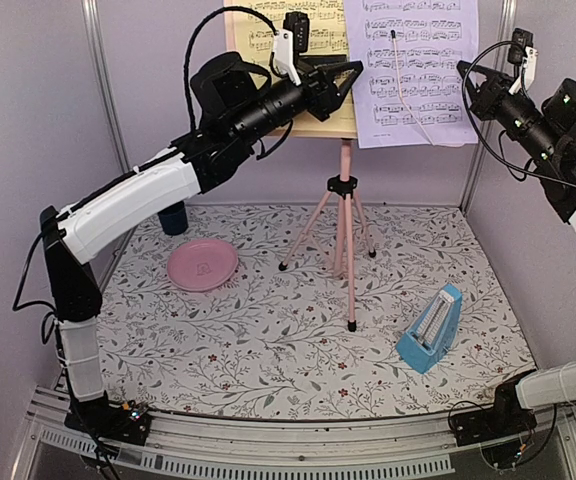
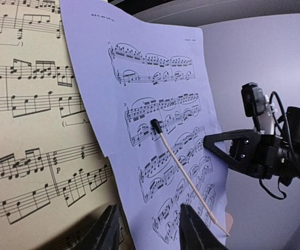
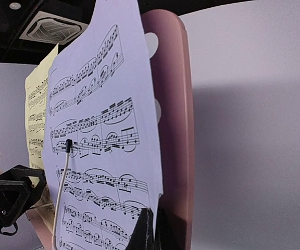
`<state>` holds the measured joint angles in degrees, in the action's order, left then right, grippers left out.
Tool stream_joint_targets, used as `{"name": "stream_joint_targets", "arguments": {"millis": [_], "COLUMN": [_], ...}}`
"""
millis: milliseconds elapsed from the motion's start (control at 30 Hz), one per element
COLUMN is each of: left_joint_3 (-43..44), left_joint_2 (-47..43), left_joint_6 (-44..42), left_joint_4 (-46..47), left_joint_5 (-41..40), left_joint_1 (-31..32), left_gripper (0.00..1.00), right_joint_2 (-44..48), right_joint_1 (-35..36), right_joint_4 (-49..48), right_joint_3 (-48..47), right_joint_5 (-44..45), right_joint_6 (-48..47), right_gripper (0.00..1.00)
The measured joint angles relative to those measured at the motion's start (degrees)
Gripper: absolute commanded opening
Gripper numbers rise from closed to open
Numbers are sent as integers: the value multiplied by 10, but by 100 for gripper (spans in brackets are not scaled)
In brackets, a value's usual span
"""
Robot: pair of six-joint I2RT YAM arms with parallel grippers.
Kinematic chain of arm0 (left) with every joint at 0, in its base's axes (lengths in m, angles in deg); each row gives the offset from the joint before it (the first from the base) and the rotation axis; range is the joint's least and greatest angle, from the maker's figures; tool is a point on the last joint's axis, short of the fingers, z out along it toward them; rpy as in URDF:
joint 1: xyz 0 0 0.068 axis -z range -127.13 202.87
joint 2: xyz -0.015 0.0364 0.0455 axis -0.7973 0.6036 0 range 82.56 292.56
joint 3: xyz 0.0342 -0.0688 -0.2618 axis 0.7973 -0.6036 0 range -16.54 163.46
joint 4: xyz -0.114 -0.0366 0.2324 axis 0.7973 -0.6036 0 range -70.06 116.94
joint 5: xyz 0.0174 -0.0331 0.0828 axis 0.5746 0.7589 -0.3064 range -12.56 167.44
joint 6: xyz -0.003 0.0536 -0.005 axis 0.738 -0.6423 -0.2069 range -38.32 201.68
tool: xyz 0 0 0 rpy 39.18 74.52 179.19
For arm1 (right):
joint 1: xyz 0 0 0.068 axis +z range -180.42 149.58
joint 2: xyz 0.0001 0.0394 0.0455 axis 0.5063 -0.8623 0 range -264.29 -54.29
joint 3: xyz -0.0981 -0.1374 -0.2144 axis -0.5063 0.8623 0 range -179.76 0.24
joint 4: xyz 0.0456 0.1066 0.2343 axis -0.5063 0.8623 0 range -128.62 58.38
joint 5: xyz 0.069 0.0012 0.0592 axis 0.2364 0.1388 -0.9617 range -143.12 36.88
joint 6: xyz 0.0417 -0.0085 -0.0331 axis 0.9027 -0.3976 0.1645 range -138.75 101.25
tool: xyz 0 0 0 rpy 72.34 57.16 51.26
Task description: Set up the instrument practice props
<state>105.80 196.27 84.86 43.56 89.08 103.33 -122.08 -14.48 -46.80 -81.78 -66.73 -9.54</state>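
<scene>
Desk of the music stand (image 1: 346, 205) mostly hidden behind yellow sheet (image 1: 253, 30) and lavender sheet (image 1: 418, 70), tops cropped; left gripper (image 2: 148, 216) parted before them, right gripper (image 3: 152, 219) pinching lavender sheet's edge; metronome (image 1: 430, 328) on the table (image 1: 268, 350)

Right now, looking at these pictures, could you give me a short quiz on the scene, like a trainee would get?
1. Which sheet on the pink music stand has the thin stick resting against it? A: yellow. B: lavender. C: neither.
2. True or false: the blue metronome stands on the pink plate.
3. Fill in: the stand rests on ___ legs.
Key: 1 B, the lavender sheet. 2 False; it stands upright on the patterned table cover, apart from the plate. 3 Three.
</scene>
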Motion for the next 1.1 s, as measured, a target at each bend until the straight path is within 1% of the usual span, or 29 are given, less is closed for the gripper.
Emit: {"name": "stream_joint_targets", "arguments": {"millis": [100, 267, 500, 667, 800, 900, 1100], "left_joint_3": [-12, -3, 64, 96, 85, 56, 2], "left_joint_2": [-12, -16, 8, 27, 25, 16, -20], "left_joint_6": [-10, -20, -28, -27, -26, -25, -27], "left_joint_4": [-5, -26, -53, -60, -62, -60, -59], "left_joint_5": [-24, -47, -46, -17, 9, 14, -14], "left_joint_1": [8, 9, 2, -5, -7, -7, -6], "left_gripper": [47, 50, 53, 54, 56, 56, 55], "right_joint_2": [0, 0, 0, -2, -2, -2, -2], "right_joint_1": [0, 0, 0, 0, 0, 0, 0], "right_joint_4": [-4, -9, -9, -9, -9, -11, -16], "right_joint_3": [2, 6, 7, 7, 7, 11, 20], "right_joint_5": [0, 0, 1, 3, 10, 13, 16], "right_joint_6": [0, 0, 0, 0, -1, -1, -1], "right_gripper": [0, 0, 0, 0, 0, 0, 0]}}
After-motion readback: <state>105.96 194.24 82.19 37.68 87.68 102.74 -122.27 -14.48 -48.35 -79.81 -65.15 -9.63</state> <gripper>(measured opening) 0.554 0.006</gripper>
